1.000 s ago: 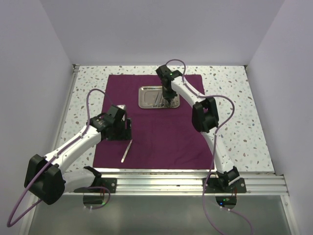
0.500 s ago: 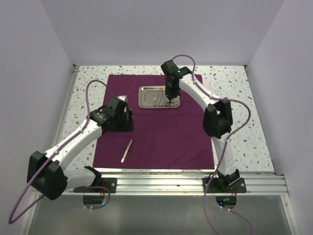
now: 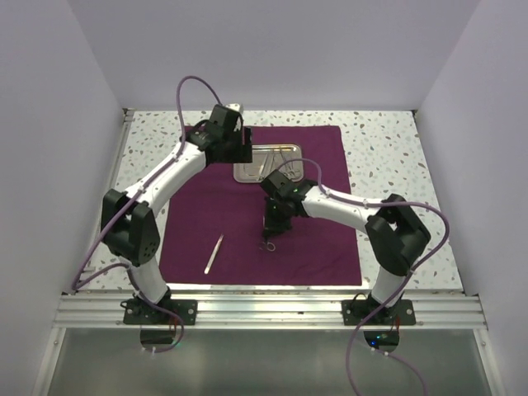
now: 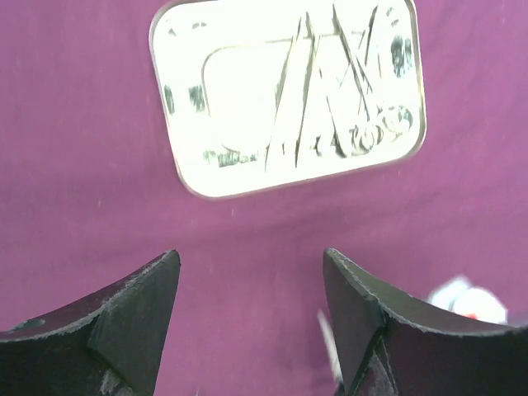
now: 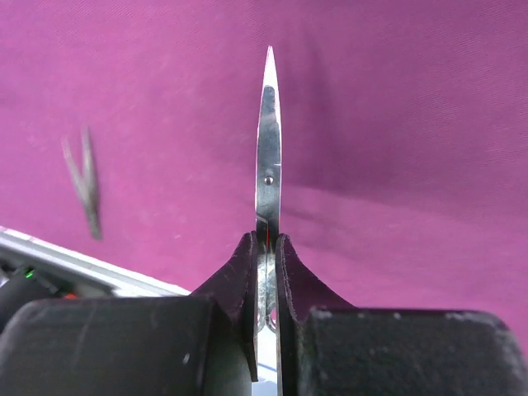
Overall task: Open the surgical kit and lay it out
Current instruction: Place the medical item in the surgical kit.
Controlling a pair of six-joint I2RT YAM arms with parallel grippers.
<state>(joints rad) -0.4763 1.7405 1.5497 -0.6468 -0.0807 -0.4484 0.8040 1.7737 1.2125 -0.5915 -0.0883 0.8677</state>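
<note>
Currently one tweezers (image 3: 214,254) lies on cloth (image 3: 322,165), one scissors (image 5: 268,140) in right claw (image 5: 266,241).

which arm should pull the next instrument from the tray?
Left. The left gripper hangs open right by the tray, with instruments inside it; the right gripper is shut on the scissors over the cloth.

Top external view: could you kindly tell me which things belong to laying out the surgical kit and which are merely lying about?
Job:
dark purple cloth wrap
shiny rectangular steel tray holding slim steel instruments
steel scissors clamped in right gripper
steel tweezers lying on the cloth

Just there:
speckled white tabletop
aluminium rail at near edge
</note>
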